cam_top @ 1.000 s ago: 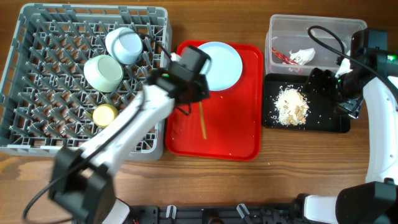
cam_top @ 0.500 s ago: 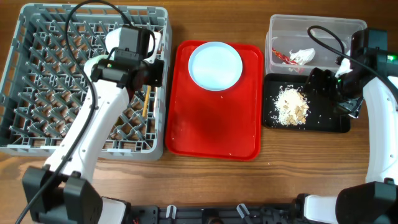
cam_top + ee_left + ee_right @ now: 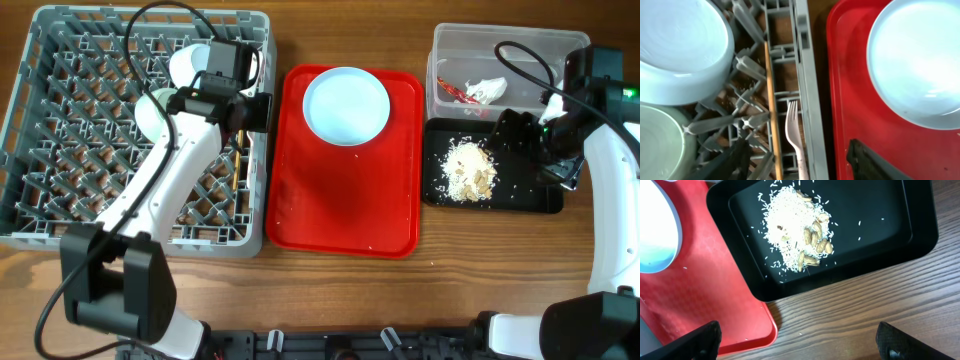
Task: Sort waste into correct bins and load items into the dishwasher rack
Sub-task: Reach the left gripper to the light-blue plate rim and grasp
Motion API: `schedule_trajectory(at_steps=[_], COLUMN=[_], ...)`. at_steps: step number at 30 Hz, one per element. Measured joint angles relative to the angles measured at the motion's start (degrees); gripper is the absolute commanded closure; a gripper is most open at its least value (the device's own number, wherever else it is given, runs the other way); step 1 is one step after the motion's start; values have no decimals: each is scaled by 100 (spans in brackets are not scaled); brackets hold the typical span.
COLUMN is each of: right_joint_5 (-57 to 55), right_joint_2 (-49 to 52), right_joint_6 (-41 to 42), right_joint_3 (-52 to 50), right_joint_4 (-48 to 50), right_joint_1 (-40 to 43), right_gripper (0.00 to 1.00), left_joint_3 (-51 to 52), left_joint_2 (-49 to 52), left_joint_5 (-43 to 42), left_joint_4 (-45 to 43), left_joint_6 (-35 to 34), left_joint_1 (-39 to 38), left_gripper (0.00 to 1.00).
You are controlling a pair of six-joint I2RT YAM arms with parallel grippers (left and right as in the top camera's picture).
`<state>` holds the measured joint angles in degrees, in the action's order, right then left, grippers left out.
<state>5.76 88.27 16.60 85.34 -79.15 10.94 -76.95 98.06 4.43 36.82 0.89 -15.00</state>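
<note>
The chopstick lies in the dishwasher rack (image 3: 807, 75) along its right wall, long axis near-to-far. The fork (image 3: 794, 132) beside it points its tines far. The left hand (image 3: 800, 167) and right hand (image 3: 800, 342) are spread, empty.

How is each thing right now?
Plate, lying on red tray.
Chopstick, lying in rack.
Fork, lying in rack.
Blue bowl, in rack.
Wrapper, crumpled in clear tub.
Food scraps, heaped in black tray.
Left claw, open, empty.
Right claw, open, empty.
</note>
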Motion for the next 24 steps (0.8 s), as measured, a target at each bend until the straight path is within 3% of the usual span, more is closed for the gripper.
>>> schedule_trajectory(at_steps=[8,17,20,24], right_joint_5=[0,0,0,0], right_joint_2=[0,0,0,0], right_joint_6=[2,2,2,2], right_joint_3=[0,0,0,0], right_joint_4=[33,31,33,33], right_joint_1=[0,0,0,0], right_gripper=[0,0,0,0], left_joint_3=[-177,-181,-181,-181], left_joint_2=[-188,1399,1790,2052], left_joint_5=[-938,-1123,-1123,-1121], left_joint_4=[-1034,-1823,-1821,-1464], left_joint_6=[232,1119,1182,1222], left_joint_1=[-852,-1976,-2055,-2057], left_gripper=[25,23,27,48])
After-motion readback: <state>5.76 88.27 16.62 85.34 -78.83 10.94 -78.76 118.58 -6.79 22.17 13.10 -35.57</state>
